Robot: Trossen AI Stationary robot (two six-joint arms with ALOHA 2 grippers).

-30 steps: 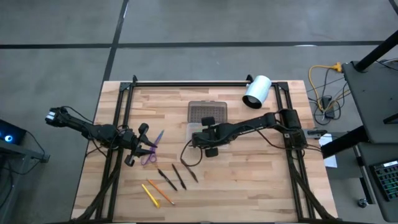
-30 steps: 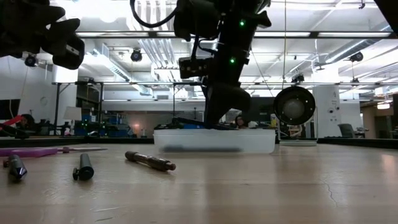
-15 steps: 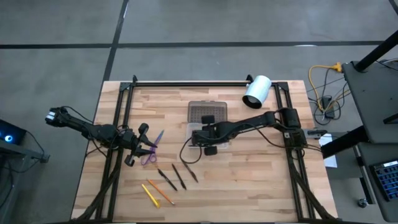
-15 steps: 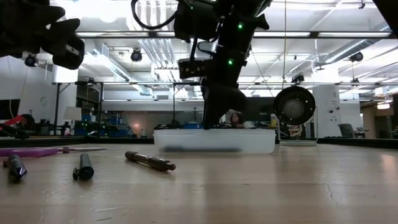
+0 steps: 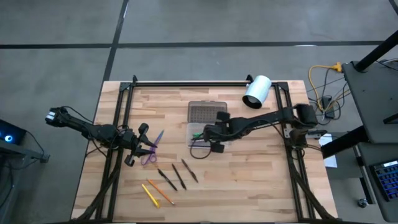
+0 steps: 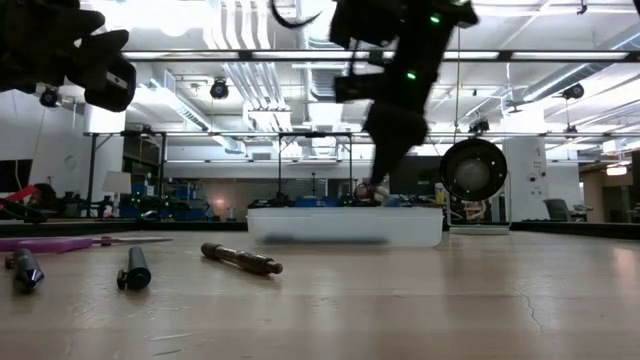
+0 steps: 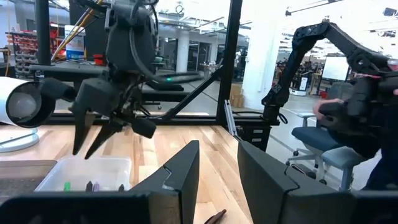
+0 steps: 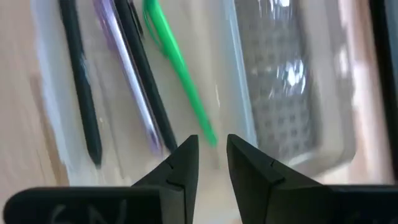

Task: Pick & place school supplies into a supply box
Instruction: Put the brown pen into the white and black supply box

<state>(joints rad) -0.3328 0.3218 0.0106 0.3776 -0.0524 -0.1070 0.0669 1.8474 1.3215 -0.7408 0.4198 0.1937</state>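
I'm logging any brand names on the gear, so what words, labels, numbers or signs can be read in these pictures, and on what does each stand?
None can be read.
Supply box, its dotted lid and the pens inside: no print visible.
White cylinder: no lettering visible.
Scissors and loose pens on the table: too small to tell.
Background room in the low view: signs too small to read.

Green pen (image 8: 177, 68) in open supply box (image 5: 200, 132)

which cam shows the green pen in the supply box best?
Right wrist view: the green pen lies fully visible in the supply box, beside darker pens. High view gives only a green speck; left wrist view shows just its tip. Low view: hidden behind the box wall.
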